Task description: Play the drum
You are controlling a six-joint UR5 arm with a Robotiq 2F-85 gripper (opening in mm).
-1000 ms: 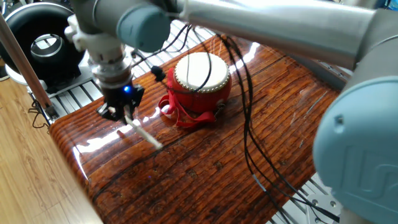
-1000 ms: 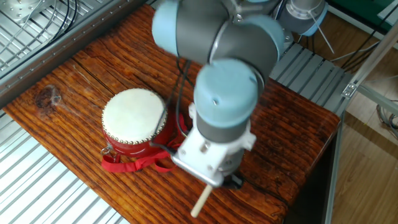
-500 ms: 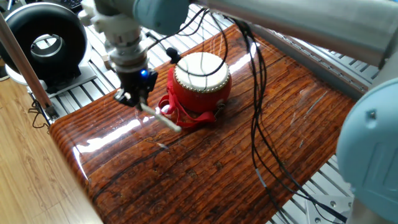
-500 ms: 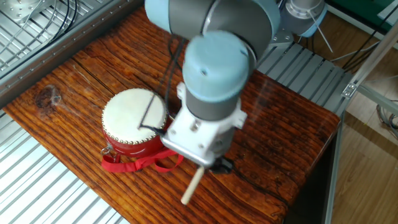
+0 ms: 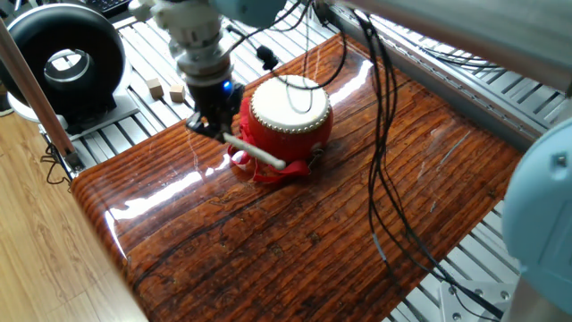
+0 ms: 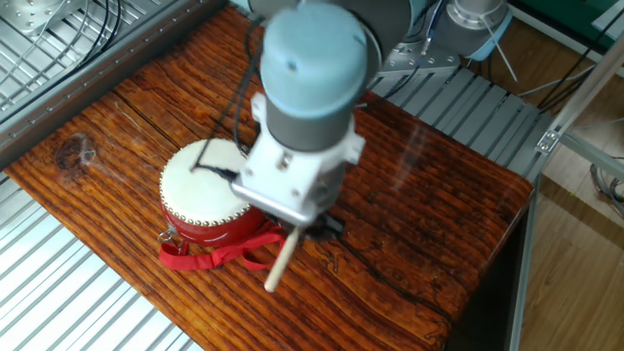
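The red drum (image 5: 288, 114) with a cream-white skin and red ribbon loops stands on the wooden table (image 5: 295, 233). It also shows in the other fixed view (image 6: 200, 190). My gripper (image 5: 217, 127) is just left of the drum, shut on a pale wooden drumstick (image 5: 255, 153). The stick slants down across the drum's front side, over the ribbons. In the other fixed view the arm's wrist hides the gripper (image 6: 310, 226) and part of the drum; the drumstick (image 6: 279, 263) pokes out below it.
A large black ring-shaped device (image 5: 64, 63) stands at the far left on metal rails. Small wooden blocks (image 5: 155, 88) lie on the rails near it. Black cables (image 5: 380, 152) hang from the arm over the table. A wooden post (image 5: 36, 85) stands at the left.
The gripper has moved with the drumstick toward the drum, from the open table at its left to right beside it. The drum has not moved.
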